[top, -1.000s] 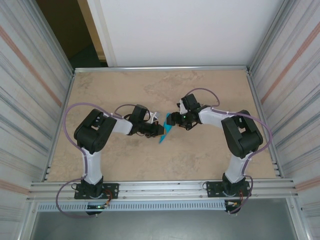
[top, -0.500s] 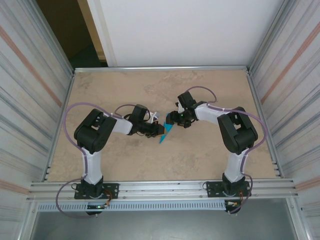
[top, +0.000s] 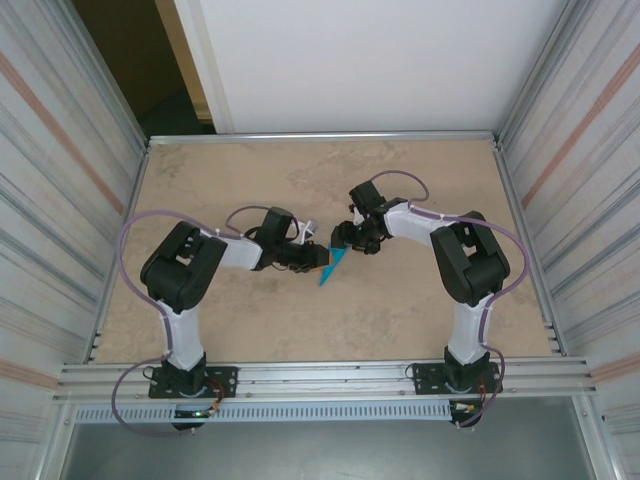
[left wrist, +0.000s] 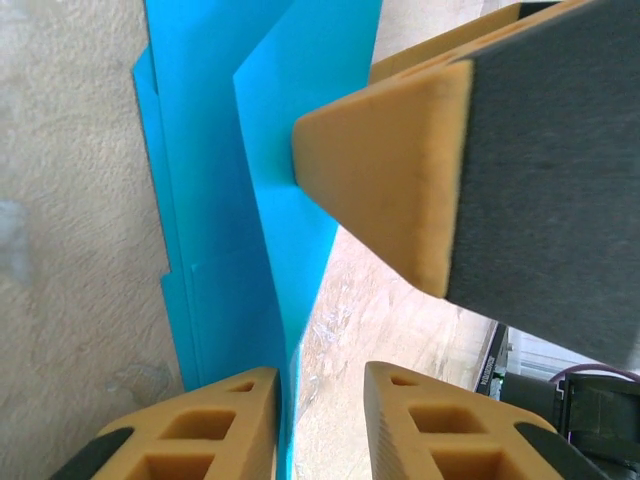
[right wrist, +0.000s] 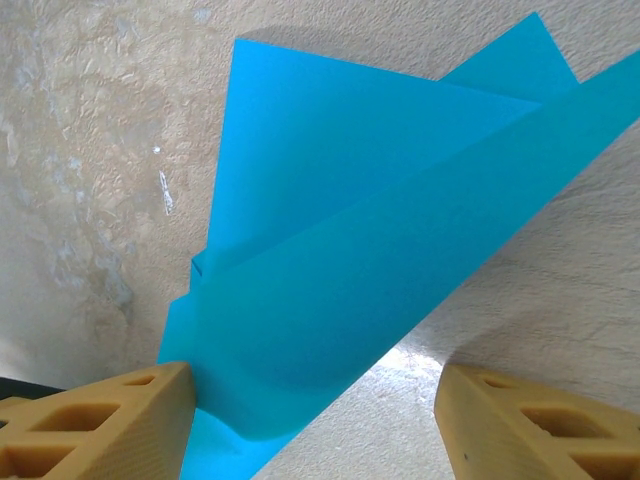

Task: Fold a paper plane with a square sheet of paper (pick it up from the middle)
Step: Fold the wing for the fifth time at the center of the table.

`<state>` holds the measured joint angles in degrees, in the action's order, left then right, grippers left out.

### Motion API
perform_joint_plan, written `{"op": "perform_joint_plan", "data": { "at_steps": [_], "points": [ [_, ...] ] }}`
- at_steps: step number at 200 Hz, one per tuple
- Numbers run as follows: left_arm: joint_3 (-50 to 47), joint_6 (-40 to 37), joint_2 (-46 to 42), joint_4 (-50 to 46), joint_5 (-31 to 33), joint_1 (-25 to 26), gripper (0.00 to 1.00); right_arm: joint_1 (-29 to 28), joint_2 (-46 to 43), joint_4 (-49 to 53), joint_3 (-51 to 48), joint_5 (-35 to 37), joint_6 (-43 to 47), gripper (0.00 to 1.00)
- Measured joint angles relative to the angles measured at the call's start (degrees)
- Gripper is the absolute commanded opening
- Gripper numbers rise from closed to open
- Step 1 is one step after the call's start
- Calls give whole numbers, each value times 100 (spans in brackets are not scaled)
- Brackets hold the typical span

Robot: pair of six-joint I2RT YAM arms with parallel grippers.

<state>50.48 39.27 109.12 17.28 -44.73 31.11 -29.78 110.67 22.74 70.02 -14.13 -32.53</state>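
With the paper plane [top: 332, 267] lying midway across the worktop [top: 400, 310], the left fingers [left wrist: 205, 425] stood slightly parted astride its raised wing [left wrist: 300, 220] and the right fingers [right wrist: 105, 425] gaped wide (neither clamped), so the crease was best set by closing squarely along the fold.

The bright teal creased paper plane [right wrist: 350, 270] rests on the mottled beige table [right wrist: 90, 150] between the right gripper's [right wrist: 320, 425] widely parted tan fingers [right wrist: 100, 420]
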Motion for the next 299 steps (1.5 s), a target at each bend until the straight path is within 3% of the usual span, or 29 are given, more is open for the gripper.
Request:
{"op": "perform_joint_plan", "data": {
  "at_steps": [62,193,299],
  "points": [
    [-4,-201,-157,-586,463,85,33,-4,37,68,63,2,-26,66],
    [433,-649,-168,-1596,1329,385,21,-15,157,197,181,44,-175,66],
    [636,-647,-90,-1939,1502,426,20,-13,190,249,214,50,-195,62]
  ]
}}
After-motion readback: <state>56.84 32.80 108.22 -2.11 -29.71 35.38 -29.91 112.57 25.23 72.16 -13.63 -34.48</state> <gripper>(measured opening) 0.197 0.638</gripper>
